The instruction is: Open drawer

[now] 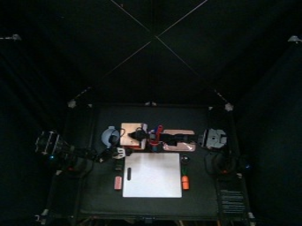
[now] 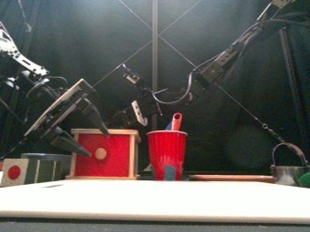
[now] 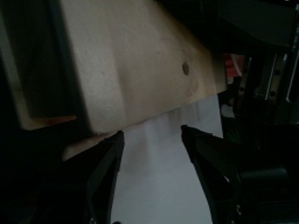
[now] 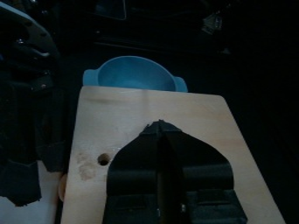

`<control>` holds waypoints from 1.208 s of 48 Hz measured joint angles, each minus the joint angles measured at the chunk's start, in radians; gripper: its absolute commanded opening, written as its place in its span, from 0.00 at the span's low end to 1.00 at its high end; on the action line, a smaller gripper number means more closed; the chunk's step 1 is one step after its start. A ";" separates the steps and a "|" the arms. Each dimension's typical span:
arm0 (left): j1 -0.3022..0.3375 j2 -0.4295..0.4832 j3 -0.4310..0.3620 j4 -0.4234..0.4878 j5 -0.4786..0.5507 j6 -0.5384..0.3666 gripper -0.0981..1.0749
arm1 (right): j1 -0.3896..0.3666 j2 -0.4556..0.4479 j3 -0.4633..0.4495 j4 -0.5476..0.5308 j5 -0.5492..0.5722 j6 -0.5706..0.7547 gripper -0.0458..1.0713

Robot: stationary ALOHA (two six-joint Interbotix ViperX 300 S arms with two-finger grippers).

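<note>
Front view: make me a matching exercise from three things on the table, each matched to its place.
Things:
1. red cup
2. white sheet
3. metal mug

Places:
A. far right edge of the picture
B. lying flat, nearest the camera
C. middle, with a utensil standing in it

Pairs: 1-C, 2-B, 3-A

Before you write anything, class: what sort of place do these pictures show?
Most likely a robot test pen in a lab: black curtains close in a small black table, and two black arms hang over props such as a red cup and a white sheet.
</note>
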 measured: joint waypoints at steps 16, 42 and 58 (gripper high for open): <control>0.023 0.081 -0.031 -0.020 -0.032 0.000 0.83 | 0.005 0.000 -0.002 0.000 0.015 0.000 0.06; 0.021 0.138 -0.052 -0.066 -0.092 0.005 0.75 | 0.011 0.000 -0.003 0.002 0.018 0.000 0.06; 0.018 0.138 -0.061 -0.055 -0.080 0.023 0.58 | 0.014 0.000 -0.006 0.000 0.035 0.000 0.06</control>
